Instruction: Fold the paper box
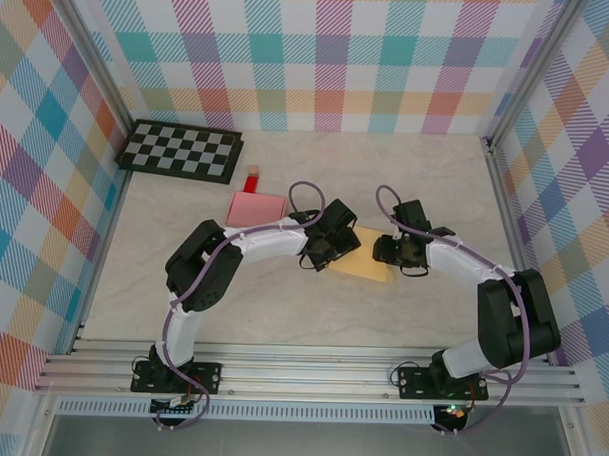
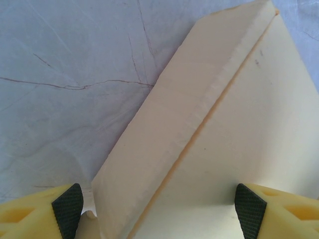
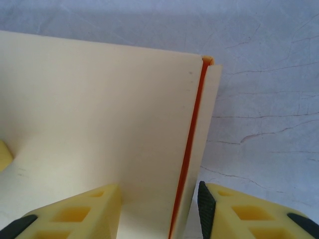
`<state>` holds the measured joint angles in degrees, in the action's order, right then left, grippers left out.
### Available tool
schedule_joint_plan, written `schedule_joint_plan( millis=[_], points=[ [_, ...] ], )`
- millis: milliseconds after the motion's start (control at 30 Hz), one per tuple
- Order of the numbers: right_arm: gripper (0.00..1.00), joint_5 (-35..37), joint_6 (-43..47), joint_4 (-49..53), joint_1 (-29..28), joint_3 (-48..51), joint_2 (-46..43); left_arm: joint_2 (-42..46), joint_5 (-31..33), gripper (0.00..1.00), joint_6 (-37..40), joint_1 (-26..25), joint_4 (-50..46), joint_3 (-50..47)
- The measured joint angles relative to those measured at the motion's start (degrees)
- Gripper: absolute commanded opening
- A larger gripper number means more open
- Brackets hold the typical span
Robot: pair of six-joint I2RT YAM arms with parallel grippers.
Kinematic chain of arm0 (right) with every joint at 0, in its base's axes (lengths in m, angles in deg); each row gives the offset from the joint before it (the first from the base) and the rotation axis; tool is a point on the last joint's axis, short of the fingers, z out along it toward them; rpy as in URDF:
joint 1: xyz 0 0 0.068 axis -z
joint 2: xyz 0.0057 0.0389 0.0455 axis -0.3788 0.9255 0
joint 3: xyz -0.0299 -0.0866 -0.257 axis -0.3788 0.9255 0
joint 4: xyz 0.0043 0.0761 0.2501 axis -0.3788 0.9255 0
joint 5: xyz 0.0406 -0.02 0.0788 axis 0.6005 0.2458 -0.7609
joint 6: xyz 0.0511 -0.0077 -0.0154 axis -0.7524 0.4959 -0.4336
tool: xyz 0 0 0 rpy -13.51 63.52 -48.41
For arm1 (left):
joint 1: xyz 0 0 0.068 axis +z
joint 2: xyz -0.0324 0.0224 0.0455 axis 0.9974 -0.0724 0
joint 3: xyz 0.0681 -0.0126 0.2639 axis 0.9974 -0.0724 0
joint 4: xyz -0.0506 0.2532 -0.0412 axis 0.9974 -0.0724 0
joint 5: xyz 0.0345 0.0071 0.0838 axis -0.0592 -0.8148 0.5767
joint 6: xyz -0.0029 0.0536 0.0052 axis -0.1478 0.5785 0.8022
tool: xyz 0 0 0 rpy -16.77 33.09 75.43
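Found left claw (image 2: 158,209) spread wide, gripping nothing, with the box (image 2: 234,124) lying on the bench (image 2: 65,74) between its pads (image 2: 67,209) and stretching ahead. Found right claw (image 3: 159,209) about half open astride the box's orange-seamed edge, bare bench just beyond; could not tell whether clamped on it.

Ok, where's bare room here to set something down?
Free on the marble tabletop: back strip right of the black-and-white checkerboard, right side beyond the right gripper, near strip along the aluminium rail. Crowded centre: left gripper and flat cream paper box beside the pink sheet.
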<state>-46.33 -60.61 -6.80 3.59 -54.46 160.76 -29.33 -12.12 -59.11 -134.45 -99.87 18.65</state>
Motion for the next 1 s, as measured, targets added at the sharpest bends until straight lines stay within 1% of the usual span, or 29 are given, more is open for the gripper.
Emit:
schedule_joint_plan(
  millis=[300,433,633,767,900,1000],
  points=[
    [0.47,-0.48,0.2,0.76,0.02,0.02,-1.73,-0.15,0.22,0.81,-0.04,0.0,0.04,0.0],
    [0.48,-0.76,0.2,1.66,0.0,-0.02,-4.15,-0.24,0.37,0.78,-0.15,0.0,0.42,0.0],
    [0.48,-0.98,0.15,4.76,0.02,-0.13,-7.41,-0.48,0.81,0.78,-0.15,0.04,1.11,0.0],
    [0.47,-2.38,-0.72,5.77,0.02,0.13,-9.79,-0.48,0.87,0.78,-0.15,0.15,1.11,0.0],
    [0.43,-4.81,-3.15,4.33,0.02,3.63,-13.09,-0.48,0.9,0.78,-0.13,0.15,1.11,0.0],
    [0.41,-6.67,-5.09,3.06,0.0,6.93,-13.49,-0.48,0.94,0.78,-0.13,0.15,1.11,0.0]
  ],
)
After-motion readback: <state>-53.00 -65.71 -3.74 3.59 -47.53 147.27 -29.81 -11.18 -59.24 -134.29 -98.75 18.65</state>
